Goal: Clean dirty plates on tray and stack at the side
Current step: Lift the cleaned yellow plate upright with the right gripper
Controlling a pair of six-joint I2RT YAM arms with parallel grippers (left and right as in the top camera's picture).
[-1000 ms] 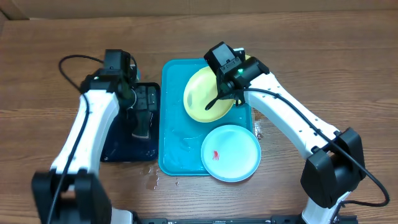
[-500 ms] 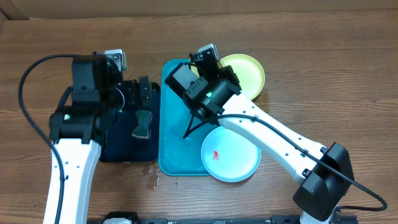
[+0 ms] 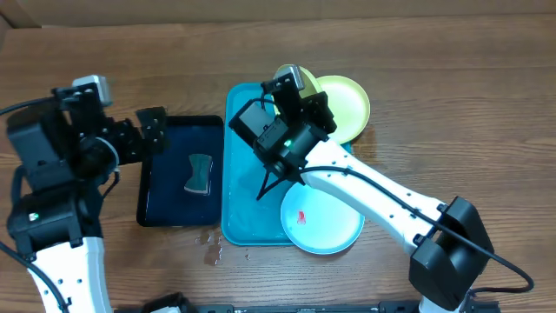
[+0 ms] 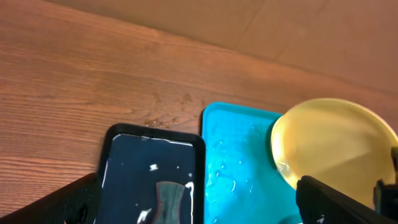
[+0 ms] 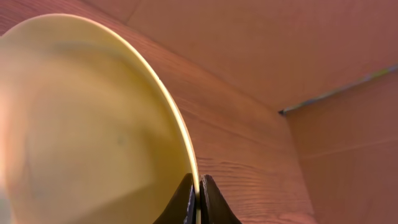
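My right gripper (image 3: 295,87) (image 5: 199,186) is shut on the rim of a yellow-green plate (image 5: 93,124). It holds the plate tipped on edge above the far end of the turquoise tray (image 3: 248,187). From overhead only a sliver of that plate (image 3: 291,76) shows; the left wrist view shows its face (image 4: 336,146). A second yellow-green plate (image 3: 346,104) lies at the tray's far right corner. The light blue plate (image 3: 322,213), with a red smear, overlaps the tray's near right corner. My left gripper (image 3: 139,136) (image 4: 199,211) is open and empty, raised left of the black tray.
The black tray (image 3: 165,196) (image 4: 124,162) lies left of the turquoise tray (image 4: 236,155) and holds water and a grey sponge (image 3: 200,172) (image 4: 166,202). Water drops lie on the wood (image 3: 213,248) at the trays' near edge. A cardboard wall runs along the far side.
My left gripper rose off the black tray and drew back left, leaving the sponge there. My right gripper swung the yellow-green plate from flat over the tray to tipped on edge.
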